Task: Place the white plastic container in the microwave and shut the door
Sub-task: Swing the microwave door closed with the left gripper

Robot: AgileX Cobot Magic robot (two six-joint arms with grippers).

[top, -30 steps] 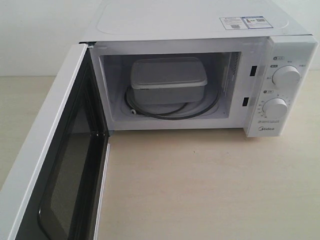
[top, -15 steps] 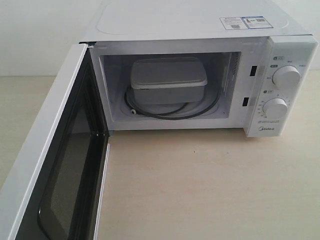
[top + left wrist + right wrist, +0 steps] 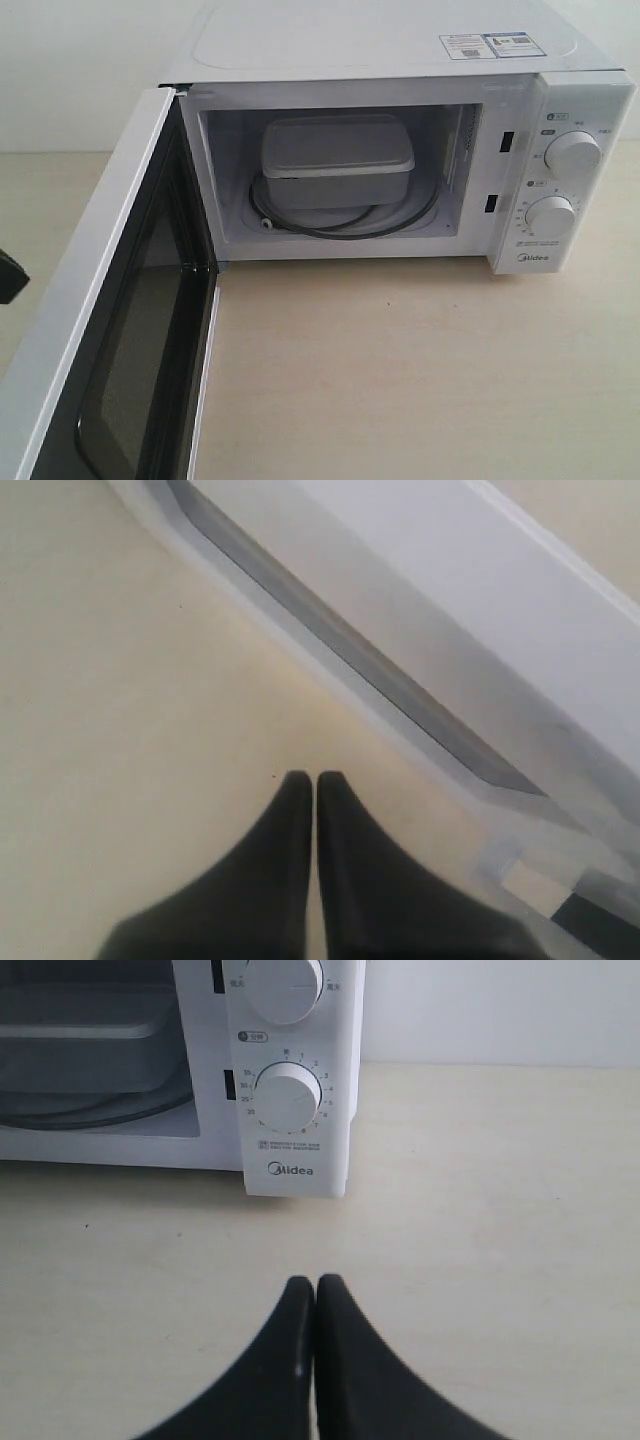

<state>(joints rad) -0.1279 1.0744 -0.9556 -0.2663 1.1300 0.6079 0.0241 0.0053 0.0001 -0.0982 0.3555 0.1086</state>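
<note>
Nearest, we see the left gripper (image 3: 315,780) with its two dark fingers pressed together and holding nothing. It is above the tabletop (image 3: 400,370) near the door (image 3: 140,330), which stands wide open on the left. The right gripper (image 3: 316,1282) is likewise closed and empty, in front of the microwave (image 3: 380,50) and its lower dial (image 3: 287,1097). Farther in, the white plastic container (image 3: 335,150) rests, lidded, on the glass turntable (image 3: 405,220) inside the cavity.
</note>
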